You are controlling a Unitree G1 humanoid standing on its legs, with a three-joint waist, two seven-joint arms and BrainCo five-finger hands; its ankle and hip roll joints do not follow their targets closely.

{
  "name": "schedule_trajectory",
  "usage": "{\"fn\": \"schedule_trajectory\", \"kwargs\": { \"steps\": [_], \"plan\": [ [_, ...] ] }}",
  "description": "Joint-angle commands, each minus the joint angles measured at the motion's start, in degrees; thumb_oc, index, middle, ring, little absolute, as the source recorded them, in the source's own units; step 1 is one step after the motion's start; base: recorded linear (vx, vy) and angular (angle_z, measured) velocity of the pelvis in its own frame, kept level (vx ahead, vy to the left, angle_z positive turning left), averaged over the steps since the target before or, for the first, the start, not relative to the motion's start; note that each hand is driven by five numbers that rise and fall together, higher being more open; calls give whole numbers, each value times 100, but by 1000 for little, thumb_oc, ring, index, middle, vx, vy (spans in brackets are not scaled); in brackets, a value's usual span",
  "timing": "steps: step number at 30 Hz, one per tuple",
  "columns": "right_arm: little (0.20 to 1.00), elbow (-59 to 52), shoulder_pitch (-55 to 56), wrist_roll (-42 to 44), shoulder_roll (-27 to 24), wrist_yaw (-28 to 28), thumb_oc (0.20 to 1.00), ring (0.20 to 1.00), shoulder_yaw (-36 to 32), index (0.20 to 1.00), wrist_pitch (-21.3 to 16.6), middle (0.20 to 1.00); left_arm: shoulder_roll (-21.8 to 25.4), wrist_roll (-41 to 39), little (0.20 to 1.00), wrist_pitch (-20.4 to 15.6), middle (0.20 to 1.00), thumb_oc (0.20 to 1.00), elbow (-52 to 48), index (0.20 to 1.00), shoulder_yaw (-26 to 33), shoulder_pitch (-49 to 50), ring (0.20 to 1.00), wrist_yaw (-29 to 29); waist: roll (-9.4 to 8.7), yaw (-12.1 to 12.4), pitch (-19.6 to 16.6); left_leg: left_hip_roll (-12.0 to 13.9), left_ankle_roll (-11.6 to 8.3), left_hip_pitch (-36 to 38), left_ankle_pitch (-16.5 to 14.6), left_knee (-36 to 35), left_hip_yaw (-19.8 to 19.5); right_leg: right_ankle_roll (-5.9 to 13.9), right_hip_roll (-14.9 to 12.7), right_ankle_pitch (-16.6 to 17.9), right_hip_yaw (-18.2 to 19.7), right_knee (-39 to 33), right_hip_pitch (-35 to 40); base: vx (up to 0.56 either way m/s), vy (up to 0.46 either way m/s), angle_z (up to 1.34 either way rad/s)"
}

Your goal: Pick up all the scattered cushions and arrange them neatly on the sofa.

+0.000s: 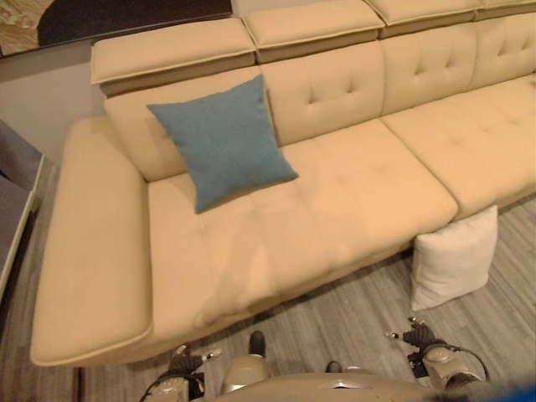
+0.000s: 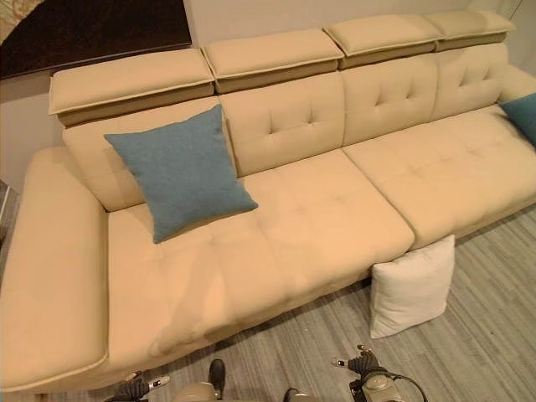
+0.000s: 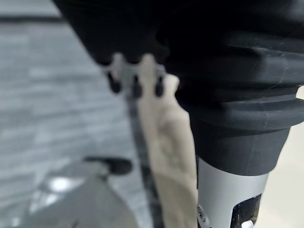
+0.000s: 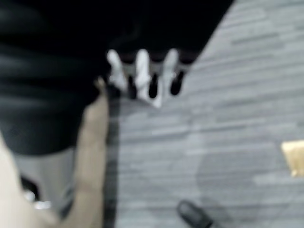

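A blue cushion (image 1: 222,141) leans upright against the backrest at the left end of the long beige sofa (image 1: 352,201). A white cushion (image 1: 453,257) stands on the grey floor, propped against the sofa's front edge to the right of the middle. A second blue cushion (image 2: 523,113) peeks in on the sofa's far right seat. My left hand (image 1: 186,364) hangs low in front of the sofa's left part, fingers (image 3: 135,83) relaxed and holding nothing. My right hand (image 1: 416,337) hangs just below the white cushion, apart from it, fingers (image 4: 142,73) straight and empty.
Grey wood-grain floor (image 1: 352,322) runs along the sofa's front. A grey piece of furniture (image 1: 15,201) stands beside the sofa's left armrest. A dark panel (image 2: 92,29) hangs on the wall behind the sofa.
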Motion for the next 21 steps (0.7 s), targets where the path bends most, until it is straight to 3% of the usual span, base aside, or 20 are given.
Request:
{"fn": "schedule_trajectory", "kwargs": {
  "steps": [1, 2, 3, 5, 8, 9, 12, 13, 16, 18, 19, 20, 21],
  "plan": [
    [1000, -117, -206, 213, -195, -122, 1000, 1000, 61, 1000, -65, 1000, 4, -13, 1000, -73, 1000, 1000, -48, 1000, 1, -274, 1000, 59, -80, -70, 206, -702, 221, 36, -833, 116, -10, 681, -151, 628, 117, -438, 108, -132, -56, 34],
    [1000, -99, -197, 228, -210, -134, 1000, 1000, 52, 1000, -65, 1000, -11, 7, 1000, -76, 1000, 1000, -63, 1000, -61, -308, 1000, 57, -104, -59, 232, -743, 209, 6, -886, 233, -98, 664, -154, 683, 112, -463, 80, -271, -63, 14],
    [1000, -49, -154, 234, -225, -123, 1000, 1000, 27, 1000, -68, 1000, -75, 36, 1000, -61, 1000, 1000, -38, 1000, -105, -326, 1000, -2, -183, -105, 200, -870, 230, 204, -1283, 662, -249, 630, -252, 835, 137, -467, -36, -270, -63, -8],
    [1000, -26, -123, 240, -238, -119, 1000, 1000, 6, 1000, -64, 1000, -91, 40, 1000, -53, 1000, 1000, -22, 1000, -104, -318, 1000, -15, -179, -115, 172, -863, 230, 385, -1421, 729, -363, 620, -259, 878, 187, -486, -41, -154, -2, -12],
    [1000, -8, -80, 221, -233, -97, 1000, 1000, -12, 1000, -47, 1000, -132, 26, 1000, -43, 1000, 1000, -6, 1000, -91, -288, 1000, -36, -139, -134, 96, -947, 202, 774, -1571, 1000, -970, 639, -272, 1021, 374, -428, -201, -179, 73, -15],
    [1000, 2, -52, 222, -219, -77, 1000, 1000, -21, 1000, -13, 1000, -160, -29, 1000, -34, 1000, 1000, 3, 1000, -114, -306, 1000, -23, -38, -188, 106, -960, 240, 1076, -1705, 866, -1328, 685, -274, 1122, 546, -280, -444, -269, 141, -35],
    [1000, 21, -60, 270, -213, -78, 1000, 1000, -70, 1000, 1, 1000, -171, 7, 1000, -17, 1000, 1000, 7, 1000, -161, -318, 1000, -32, 21, -290, 132, -958, 333, 1159, -1831, 457, -1165, 730, -332, 1223, 633, -214, -592, -205, 134, -65],
    [1000, 85, -79, 222, -220, -93, 1000, 1000, -102, 1000, 28, 1000, -172, 199, 1000, -40, 1000, 1000, 39, 1000, -267, -360, 1000, -43, -8, -331, 215, -1186, 496, 1129, -1940, 321, -1181, 882, -508, 1512, 684, -183, -875, -282, 208, -59],
    [1000, 105, -125, 147, -171, -94, 1000, 1000, -69, 1000, 33, 1000, -92, 339, 1000, -46, 1000, 1000, 31, 1000, -281, -386, 1000, -44, -5, -312, 318, -1228, 580, 1054, -1836, 174, -1027, 984, -558, 1687, 642, -235, -1108, -323, 150, -55],
    [1000, 93, -118, 130, -109, -90, 1000, 1000, -27, 1000, 26, 1000, -26, 383, 1000, -48, 1000, 1000, 39, 1000, -247, -383, 1000, 12, 42, -187, 401, -1148, 625, 937, -1729, 192, -825, 943, -570, 1406, 181, 140, -1110, -261, 38, -73],
    [1000, 93, -120, 130, -107, -90, 1000, 1000, -27, 1000, 27, 1000, -24, 383, 1000, -48, 1000, 1000, 39, 1000, -247, -385, 1000, 12, 32, -193, 392, -1159, 627, 921, -1715, 190, -828, 945, -581, 1411, 181, 141, -1125, -246, 55, -101],
    [1000, 114, -47, 100, -110, -64, 1000, 1000, -17, 1000, -4, 1000, -28, 395, 1000, -41, 1000, 1000, 51, 1000, -193, -290, 1000, -36, 99, -89, 388, -1081, 675, 868, -1650, 160, -626, 816, -593, 1063, -159, 535, -942, -205, 45, -106],
    [1000, 118, -28, 81, -104, -59, 1000, 1000, -21, 1000, -11, 1000, -29, 385, 1000, -39, 1000, 1000, 34, 1000, -178, -251, 1000, -46, 116, -47, 357, -1046, 707, 859, -1636, 150, -551, 761, -582, 910, -249, 740, -865, -204, 45, -79]
  ]
}}
